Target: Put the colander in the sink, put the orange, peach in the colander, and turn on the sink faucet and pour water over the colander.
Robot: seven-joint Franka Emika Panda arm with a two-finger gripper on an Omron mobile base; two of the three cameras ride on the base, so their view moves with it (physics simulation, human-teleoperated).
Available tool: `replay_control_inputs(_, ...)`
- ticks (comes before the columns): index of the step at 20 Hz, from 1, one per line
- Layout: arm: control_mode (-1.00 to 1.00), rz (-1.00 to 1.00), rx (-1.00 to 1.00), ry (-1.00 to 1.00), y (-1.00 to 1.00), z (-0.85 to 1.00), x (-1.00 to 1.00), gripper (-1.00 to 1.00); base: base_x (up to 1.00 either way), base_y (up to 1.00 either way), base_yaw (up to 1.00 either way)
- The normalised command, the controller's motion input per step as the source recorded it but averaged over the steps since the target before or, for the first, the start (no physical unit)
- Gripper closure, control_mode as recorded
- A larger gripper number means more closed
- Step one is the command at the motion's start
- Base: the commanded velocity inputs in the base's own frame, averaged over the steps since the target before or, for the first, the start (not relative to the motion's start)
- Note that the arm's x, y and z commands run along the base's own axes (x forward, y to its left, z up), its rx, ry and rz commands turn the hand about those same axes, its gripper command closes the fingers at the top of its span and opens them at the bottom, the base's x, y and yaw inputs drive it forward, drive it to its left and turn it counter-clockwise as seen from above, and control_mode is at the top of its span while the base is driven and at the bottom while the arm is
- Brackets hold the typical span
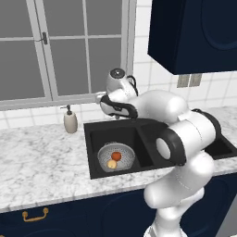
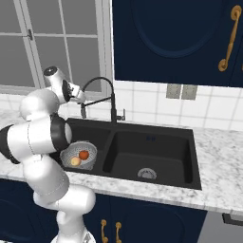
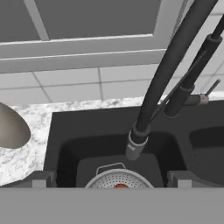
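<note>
We see the marble counter (image 1: 41,162) running under the window (image 1: 60,46), with the sink (image 2: 156,142) set into it, a black double basin lying below and ahead of the jaws. In the hand view its left basin opens directly beneath the 2 fingertips (image 3: 43,179), which stand wide apart at the lower corners with nothing between them; the gripper (image 3: 112,181) is released and empty.

The sink faucet (image 2: 105,95) rises at the back rim of the sink. In the hand view its arched spout sweeps down from the upper right and ends in a nozzle just ahead of and between the jaws, pointing into the left basin. Its side lever (image 3: 205,97) sits off to the right of the jaws, clear of both fingers.

The colander (image 1: 115,157) rests on the floor of the left basin, below the jaws and under the nozzle. Inside it lie 2 fruits: the orange (image 1: 116,156) toward the back, and the peach (image 1: 112,164) just in front of it, seemingly touching.

The beige soap dispenser (image 1: 70,121) stands on the counter left of the sink, appearing as a rounded shape far left of the jaws.
</note>
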Motion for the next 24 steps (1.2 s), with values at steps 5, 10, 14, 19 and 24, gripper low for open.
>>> replay_control_inputs(5,-1.00,0.07,0.02,-0.02,-0.36,0.17,-0.83,-1.00,0.00,0.00,0.00)
replay_control_inputs(10,-1.00,0.21,0.01,-0.05,-0.71,0.04,-0.75,-1.00,0.00,0.00,0.00)
replay_control_inputs(14,-1.00,0.21,0.02,0.00,-0.83,0.20,-0.14,-1.00,0.00,0.00,0.00)
replay_control_inputs(19,-1.00,0.22,0.01,-0.01,-0.83,0.18,0.00,-1.00,0.00,0.00,0.00)
replay_control_inputs(24,-1.00,0.22,0.00,-0.06,-0.62,-0.04,-0.04,-1.00,0.00,0.00,0.00)
